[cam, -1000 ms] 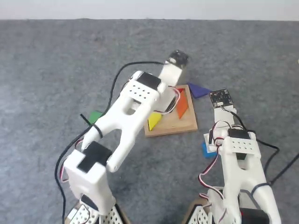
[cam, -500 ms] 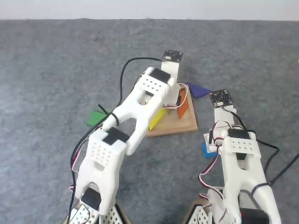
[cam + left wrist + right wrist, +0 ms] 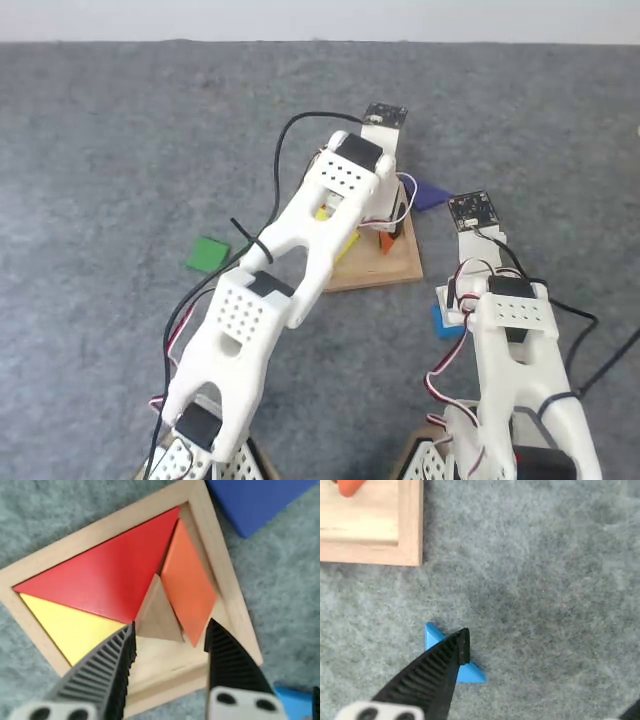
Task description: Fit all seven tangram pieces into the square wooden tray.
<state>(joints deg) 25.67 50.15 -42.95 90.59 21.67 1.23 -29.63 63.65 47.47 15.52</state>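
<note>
The square wooden tray (image 3: 226,555) holds a large red triangle (image 3: 105,577), a yellow triangle (image 3: 70,627) and an orange parallelogram (image 3: 187,582), with a small wood-coloured triangle (image 3: 159,615) between them. My left gripper (image 3: 170,640) hovers part open over that small triangle, nothing between its fingers. In the high view the left arm covers much of the tray (image 3: 398,265). A dark blue triangle (image 3: 430,193) lies just beyond the tray. My right gripper (image 3: 547,675) is open, one finger (image 3: 445,662) over a light blue triangle (image 3: 434,634) on the carpet near the tray corner (image 3: 410,540).
A green square (image 3: 208,253) lies on the grey carpet to the left of the tray. The light blue triangle (image 3: 442,320) sits beside the right arm (image 3: 510,330). A white wall edge runs along the far side of the carpet.
The left arm has stretched out and swung right over the tray, uncovering the green square. The right arm has kept still.
</note>
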